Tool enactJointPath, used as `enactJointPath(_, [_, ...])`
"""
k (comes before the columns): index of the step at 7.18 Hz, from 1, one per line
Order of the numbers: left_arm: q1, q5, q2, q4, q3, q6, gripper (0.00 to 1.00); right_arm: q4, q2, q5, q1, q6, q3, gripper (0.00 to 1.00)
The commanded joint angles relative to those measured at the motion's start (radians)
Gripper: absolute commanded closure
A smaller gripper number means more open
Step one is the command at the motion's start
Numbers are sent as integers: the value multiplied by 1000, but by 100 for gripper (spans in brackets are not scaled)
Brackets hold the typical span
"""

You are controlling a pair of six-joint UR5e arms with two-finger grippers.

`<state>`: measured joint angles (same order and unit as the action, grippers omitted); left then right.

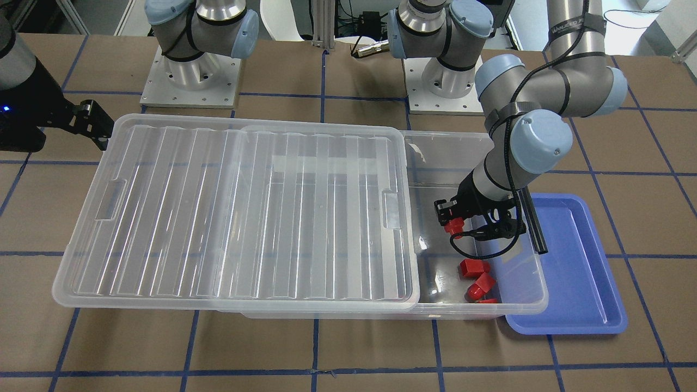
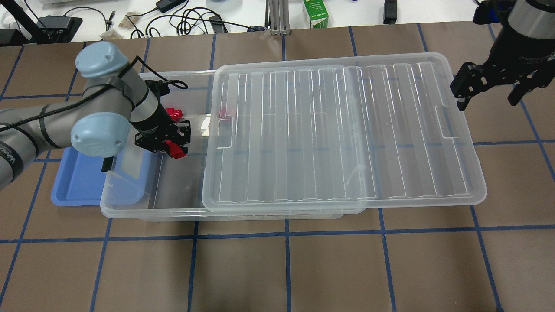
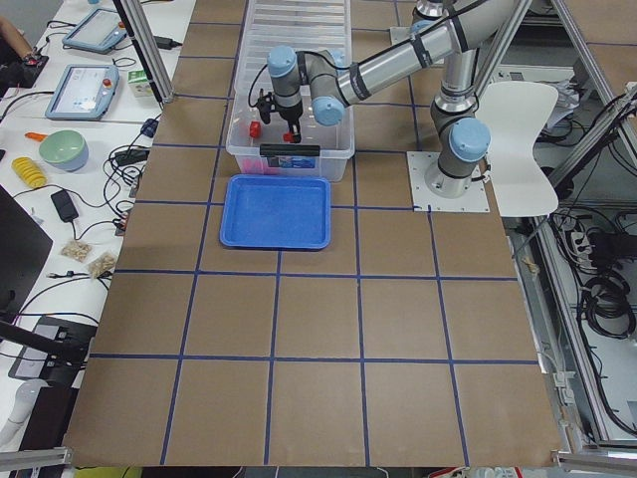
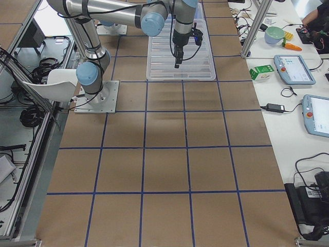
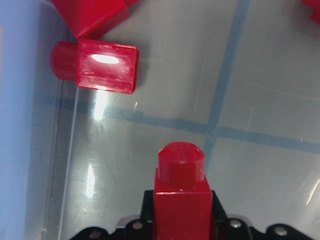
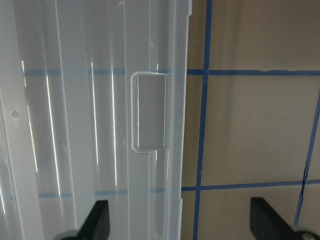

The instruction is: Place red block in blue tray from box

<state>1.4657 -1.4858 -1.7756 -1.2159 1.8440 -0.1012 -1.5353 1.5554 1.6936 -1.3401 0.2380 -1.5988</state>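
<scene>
With the pick done and the placing yet to do, the left gripper (image 2: 170, 142), clamped on the red block (image 5: 181, 192), holds it above the floor at the uncovered left end of the box (image 2: 130, 211), the blue tray (image 1: 577, 272) alongside holds no block, and the right gripper (image 2: 488, 93) hangs spread open by the lid (image 1: 245, 212).

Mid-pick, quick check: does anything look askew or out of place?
Only the ribbed clear lid: it sits slid sideways, overhanging the clear plastic box toward the robot's right, leaving just the left end open. Nothing looks spilled or damaged.
</scene>
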Motion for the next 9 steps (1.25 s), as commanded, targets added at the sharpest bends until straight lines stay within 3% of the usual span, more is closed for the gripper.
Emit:
enactJointPath(1, [1, -2, 95, -301, -165, -2, 100, 3, 0, -3, -1, -2, -1, 0])
enactJointPath(3, [-49, -11, 107, -370, -238, 58, 100, 1, -1, -8, -1, -2, -1, 0])
enactJointPath(6, [-310, -11, 62, -363, -224, 506, 100, -3, -2, -3, 1, 7, -1, 0])
enactJointPath(7, [-355, -13, 27, -337, -217, 637, 100, -6, -5, 0, 2, 12, -1, 0])
enactJointPath(9, [-396, -13, -106, -132, -162, 793, 100, -16, -55, 0, 60, 19, 0, 0])
